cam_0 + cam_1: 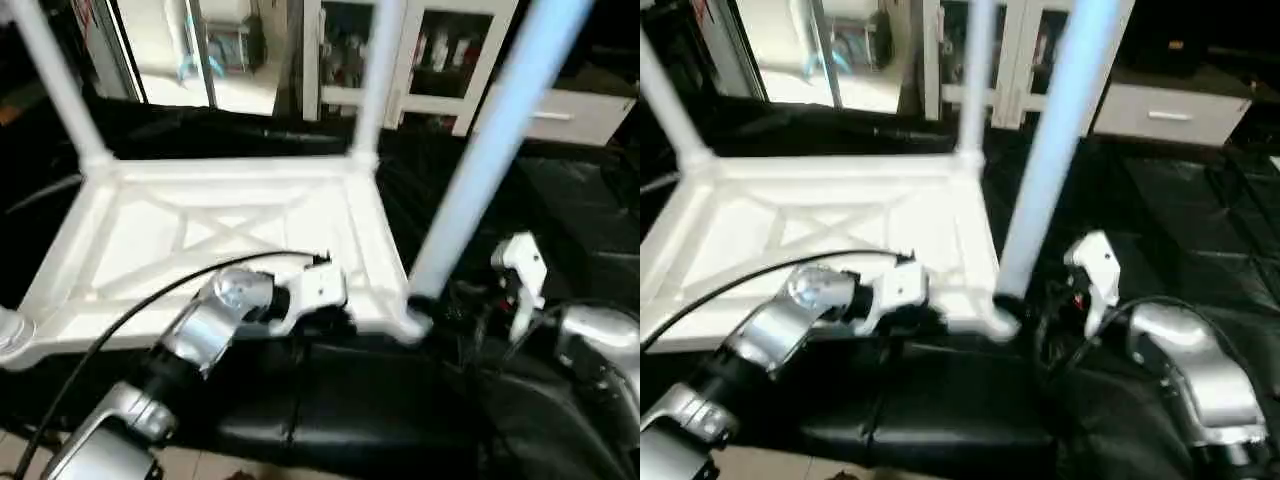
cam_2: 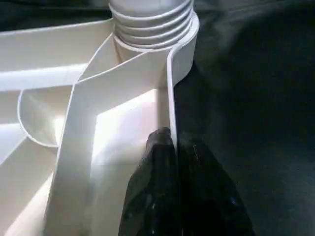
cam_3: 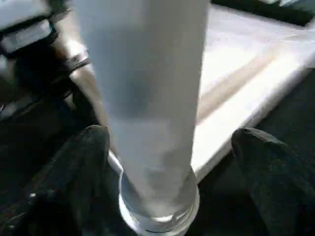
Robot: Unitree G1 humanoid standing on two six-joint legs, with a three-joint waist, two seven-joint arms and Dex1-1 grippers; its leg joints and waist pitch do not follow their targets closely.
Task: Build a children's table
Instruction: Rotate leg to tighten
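The children's table lies upside down on a black padded surface, its white ribbed top facing up. White legs stand upright in the corner sockets: far left, far right and the near right leg. My left gripper is shut on the top's near rim wall, just beside the near right socket. My right gripper is open around the foot of the near right leg. One finger stands on each side, and both fingers are apart from the tube.
A white glass-door cabinet stands behind the table. A black cable runs from my left forearm across the table top. Another socket end shows at the near left corner. Black padding extends in front.
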